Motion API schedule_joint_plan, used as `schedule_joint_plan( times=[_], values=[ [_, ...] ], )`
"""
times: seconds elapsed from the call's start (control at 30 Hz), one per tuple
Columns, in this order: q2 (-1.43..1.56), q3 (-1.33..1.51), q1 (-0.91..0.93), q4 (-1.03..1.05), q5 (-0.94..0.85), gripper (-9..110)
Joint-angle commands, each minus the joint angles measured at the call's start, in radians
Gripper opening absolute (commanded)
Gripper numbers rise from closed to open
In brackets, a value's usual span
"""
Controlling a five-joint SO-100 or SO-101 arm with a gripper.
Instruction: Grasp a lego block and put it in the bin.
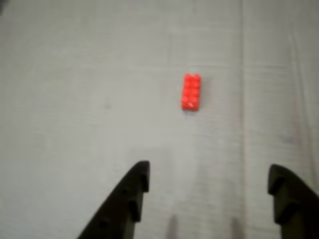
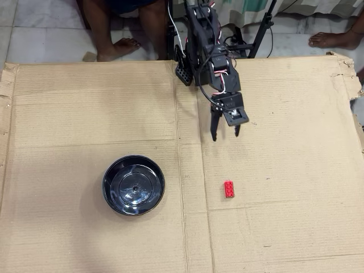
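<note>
The tool (image 2: 225, 135) is hanging over the cardboard (image 2: 85, 114) with its two black fingers spread wide apart and nothing between them, its tips pointing toward the bottom edge of the overhead view. In the wrist view the tool (image 1: 209, 181) is showing as two dark fingertips at the bottom edge, well separated, with bare cardboard (image 1: 75, 74) in the gap. The brick (image 2: 228, 189) is lying flat on the cardboard ahead of the tool's tips, clear of them and untouched; in the wrist view the brick (image 1: 191, 91) is sitting studs up, ahead of the gap and nearer its middle than either finger, with its long side running away from the tool. The bowl (image 2: 133, 185) is resting on the cardboard off to one side of the tool, to the left in the overhead view, well apart from the brick, and is holding nothing.
</note>
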Motion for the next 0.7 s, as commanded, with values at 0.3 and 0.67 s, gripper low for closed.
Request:
schedule_joint_plan(
  times=[0.3,0.67],
  values=[
    [-0.571,-0.554,0.003,-0.017,0.163,28],
    [-0.85,-0.759,0.011,-0.023,0.204,28]
  ],
)
